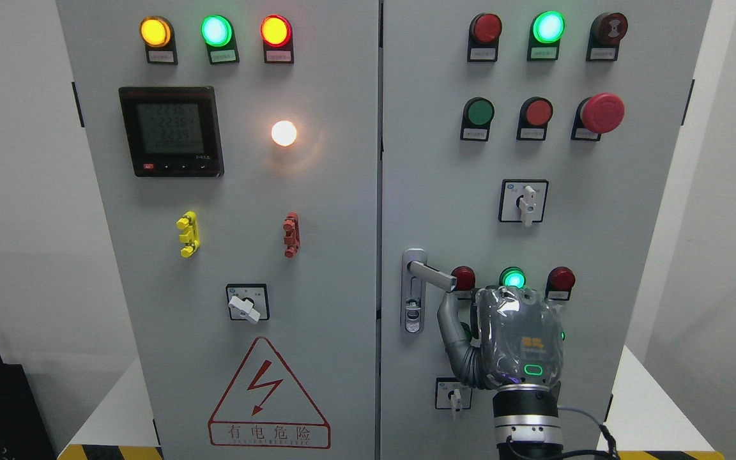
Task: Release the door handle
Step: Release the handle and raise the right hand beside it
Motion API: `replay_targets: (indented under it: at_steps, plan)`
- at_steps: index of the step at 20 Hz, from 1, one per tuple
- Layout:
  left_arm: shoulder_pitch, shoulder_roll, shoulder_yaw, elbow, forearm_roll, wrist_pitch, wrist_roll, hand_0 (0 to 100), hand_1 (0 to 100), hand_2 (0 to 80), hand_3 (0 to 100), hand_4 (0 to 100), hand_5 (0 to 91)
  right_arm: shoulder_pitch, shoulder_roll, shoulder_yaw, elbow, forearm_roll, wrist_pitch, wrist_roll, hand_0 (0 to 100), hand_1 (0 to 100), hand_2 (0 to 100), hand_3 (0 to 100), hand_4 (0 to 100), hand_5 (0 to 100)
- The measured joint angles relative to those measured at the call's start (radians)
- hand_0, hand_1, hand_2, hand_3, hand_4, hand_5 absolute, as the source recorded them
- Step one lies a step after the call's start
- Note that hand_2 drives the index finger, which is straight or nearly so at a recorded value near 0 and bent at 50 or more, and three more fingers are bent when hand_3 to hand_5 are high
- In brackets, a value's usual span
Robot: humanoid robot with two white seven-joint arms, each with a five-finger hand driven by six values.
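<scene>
Here, in the head view, the right hand (513, 338) rises from the bottom edge in front of the right cabinet door (598, 211). Its thumb reaches up to the tip of the handle (430, 275), which juts rightward from a slim metal plate; the other fingers are hidden behind the palm, so I cannot tell whether they are curled or released. To let go well, I judge the thumb should ease off sideways, then draw straight back, clear of the round lamps. The handle looks like smooth brushed metal; the hand wears glossy grey casing.
</scene>
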Motion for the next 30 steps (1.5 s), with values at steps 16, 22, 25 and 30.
replay_targets:
  at_steps: [16,22,25,30]
  plan:
    - [0.0,0.0,0.0,0.0,0.0,0.0,0.0,12,39,0.0,0,0,0.0,0.048,-0.129,0.034,-0.095,-0.175,-0.092,-0.125,52,8,39,95,82,96]
    - [0.0,0.0,0.0,0.0,0.0,0.0,0.0,12,39,0.0,0,0,0.0,0.012,-0.178,0.041,-0.111,-0.237,-0.1,-0.118,50,15,26,88,82,97]
    - [0.0,0.0,0.0,0.0,0.0,0.0,0.0,12,39,0.0,0,0,0.0,-0.01,-0.199,0.048,-0.116,-0.282,-0.109,-0.113,49,17,26,89,84,97]
    - [0.0,0.0,0.0,0.0,0.0,0.0,0.0,12,39,0.0,0,0,0.0,-0.04,-0.248,0.061,-0.122,-0.356,-0.144,-0.11,48,20,28,92,85,97]
